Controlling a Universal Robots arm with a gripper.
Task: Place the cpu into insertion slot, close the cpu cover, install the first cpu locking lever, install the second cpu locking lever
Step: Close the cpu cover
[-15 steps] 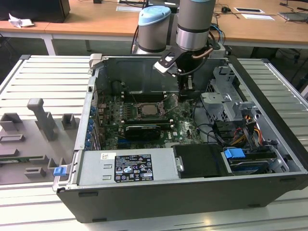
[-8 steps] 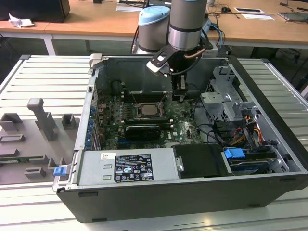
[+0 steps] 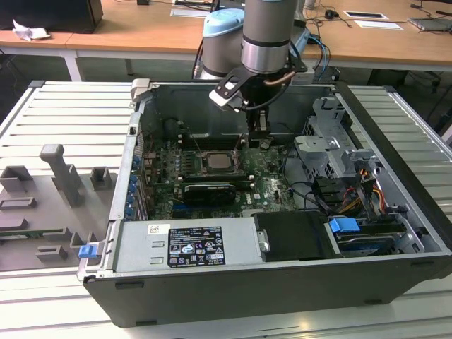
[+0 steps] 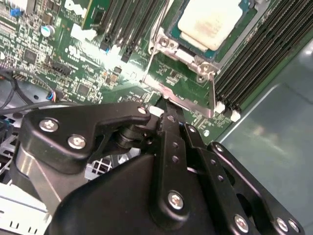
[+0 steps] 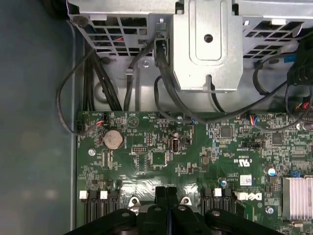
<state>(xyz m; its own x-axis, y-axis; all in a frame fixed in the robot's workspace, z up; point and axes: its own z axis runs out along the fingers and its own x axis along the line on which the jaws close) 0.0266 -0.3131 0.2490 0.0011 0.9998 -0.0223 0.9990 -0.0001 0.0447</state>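
Mid-frame in the second wrist view, the closed, empty gripper [image 4: 168, 114] nears the cpu cover [image 4: 186, 101]; slipping off could scrape the cpu [image 4: 210, 22].

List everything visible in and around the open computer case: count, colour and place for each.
computer case: one, dark, open on the slatted table.
motherboard: one, green, inside the case.
cpu: one, silvery-tan, in the insertion slot.
cpu cover: one, silvery, open beside the cpu.
coin cell: one, silvery, on the motherboard.
power supply: one, silvery, case's near side in the exterior view.
fixtures: several, grey, table, exterior view's left.
arm: one, grey, above the case.
tool: one, black, shut, close to the cpu cover.
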